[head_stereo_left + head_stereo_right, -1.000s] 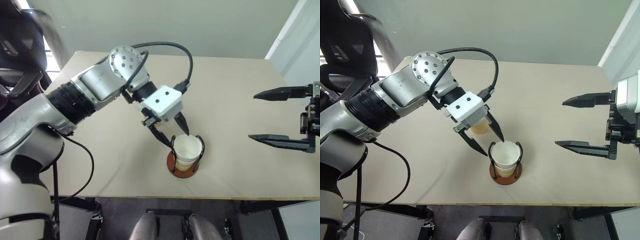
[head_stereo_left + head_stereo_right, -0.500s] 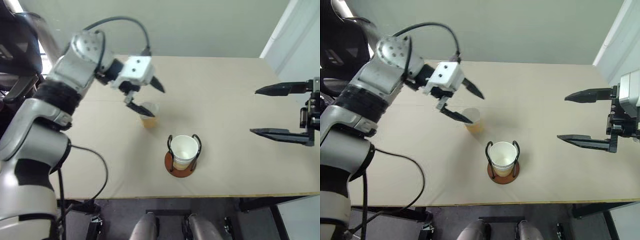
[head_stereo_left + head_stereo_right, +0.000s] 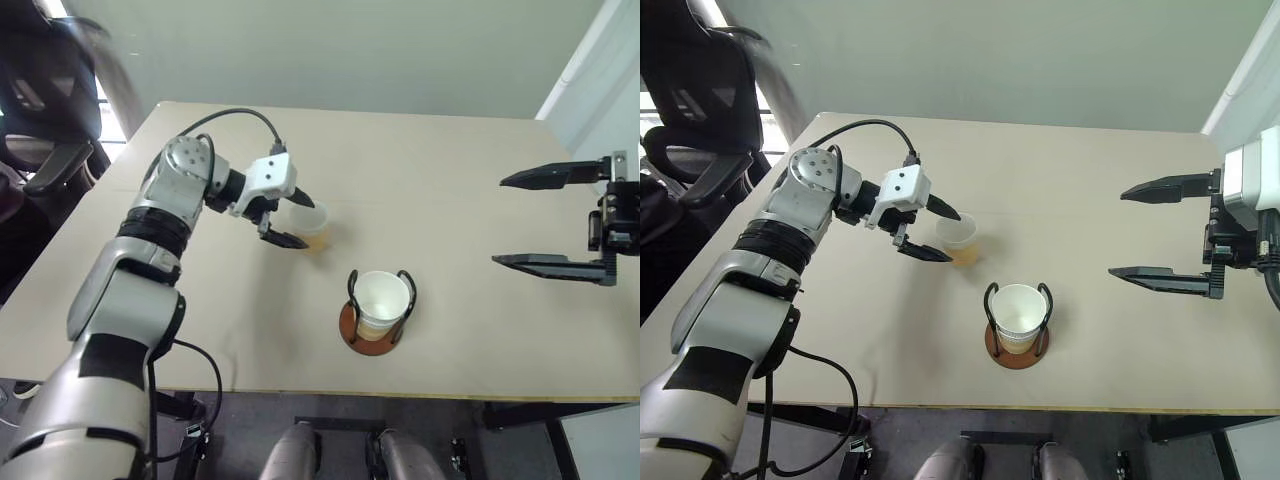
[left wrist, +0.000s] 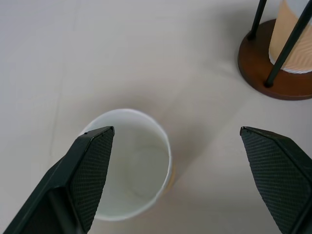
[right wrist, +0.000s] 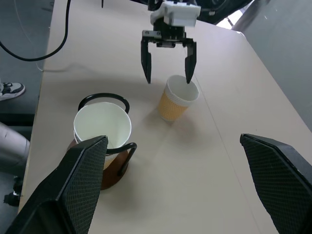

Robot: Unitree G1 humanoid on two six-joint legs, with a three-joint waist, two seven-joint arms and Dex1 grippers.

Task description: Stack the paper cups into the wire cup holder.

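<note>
We see the left gripper [image 3: 930,233] wide open & empty, w/ one paper cup [image 3: 958,238] standing by its fingers, far left of the wire cup holder [image 3: 1017,325]. The holder has cups [image 3: 1019,313] inside, near the table [image 3: 1090,210] front edge. The right gripper [image 3: 1150,230] hangs wide open & empty, far right.

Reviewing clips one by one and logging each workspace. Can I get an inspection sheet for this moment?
Surface: beige table, flat.
Job's things: loose paper cup upright on the table; wire holder already has cups in it.
Clutter: nothing seen.
Grippers: left gripper open above and beside the loose cup; right gripper open, empty, off to the side.
Cables: black cable looping over the left wrist.
Surroundings: black chair, pale wall.
</note>
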